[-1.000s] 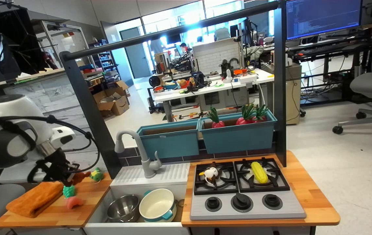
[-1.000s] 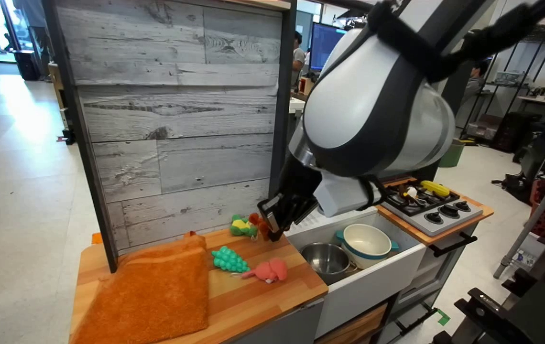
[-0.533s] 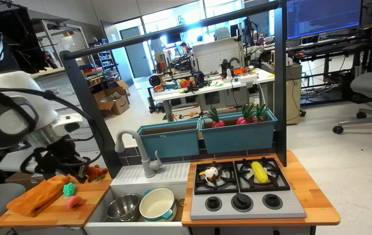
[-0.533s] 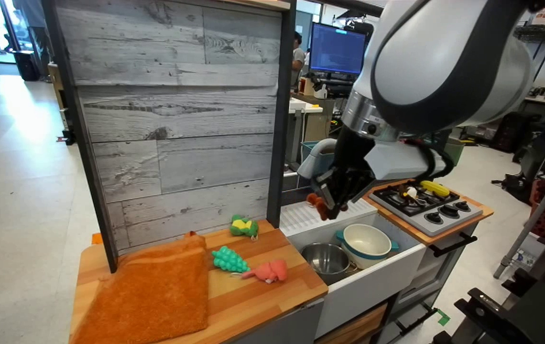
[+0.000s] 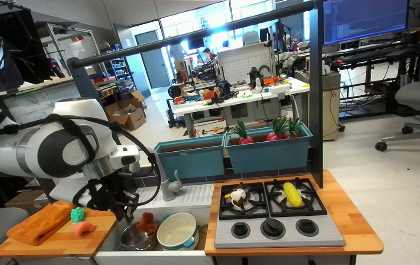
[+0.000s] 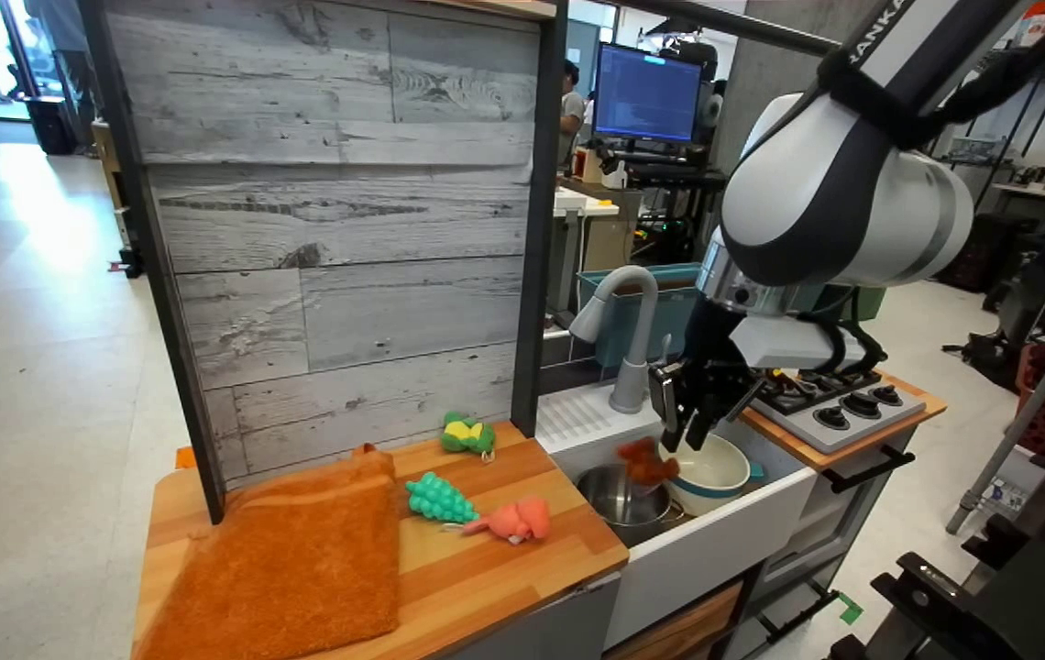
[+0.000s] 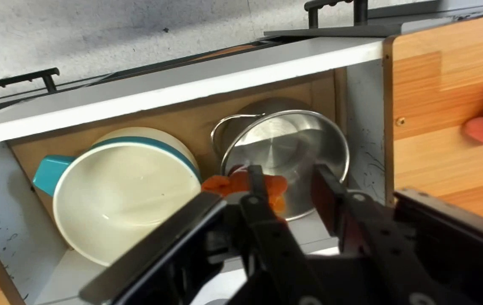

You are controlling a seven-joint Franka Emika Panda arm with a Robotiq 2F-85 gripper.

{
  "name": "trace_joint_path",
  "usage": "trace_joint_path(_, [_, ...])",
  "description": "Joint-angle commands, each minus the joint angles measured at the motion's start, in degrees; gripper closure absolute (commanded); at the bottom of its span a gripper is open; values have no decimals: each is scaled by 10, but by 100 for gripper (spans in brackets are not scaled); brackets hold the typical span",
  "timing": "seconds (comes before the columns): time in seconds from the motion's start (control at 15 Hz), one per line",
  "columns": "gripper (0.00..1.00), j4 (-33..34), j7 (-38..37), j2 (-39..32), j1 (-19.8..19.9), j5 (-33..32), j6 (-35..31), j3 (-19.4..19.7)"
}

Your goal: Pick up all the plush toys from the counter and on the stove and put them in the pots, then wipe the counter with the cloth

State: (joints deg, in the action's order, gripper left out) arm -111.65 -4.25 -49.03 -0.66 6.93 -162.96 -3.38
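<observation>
The pincer [image 7: 288, 174] stands spread, the orange-red plush toy [image 6: 647, 464] loose below; off-centre over the steel pot [image 7: 305, 148], it could glance off and miss

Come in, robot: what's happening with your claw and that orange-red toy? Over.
Gripper open. Orange-red plush toy not held, blurred, likely dropping toward steel pot. Cream pot close beside; could get in the way.
</observation>
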Motion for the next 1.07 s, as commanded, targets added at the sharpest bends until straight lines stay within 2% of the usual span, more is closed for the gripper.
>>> trace_joint_path(0.0, [35, 9, 36, 3, 26, 3, 10, -43])
trace_joint_path(0.27, [5, -29, 40, 47, 23, 8, 27, -75])
trace_joint_path(0.33, [1, -40, 39, 59, 16, 6, 17, -80])
trace_joint_path(0.47, [0, -40, 45, 65, 9, 1, 12, -87])
trace_joint_path(0.8, [0, 50, 75, -6, 9, 1, 50, -102])
trace_joint_path(0.87, [0, 5, 61, 31, 2, 5, 24, -93])
trace_joint_path(1.0, [0, 13, 62, 20, 2, 5, 25, -93])
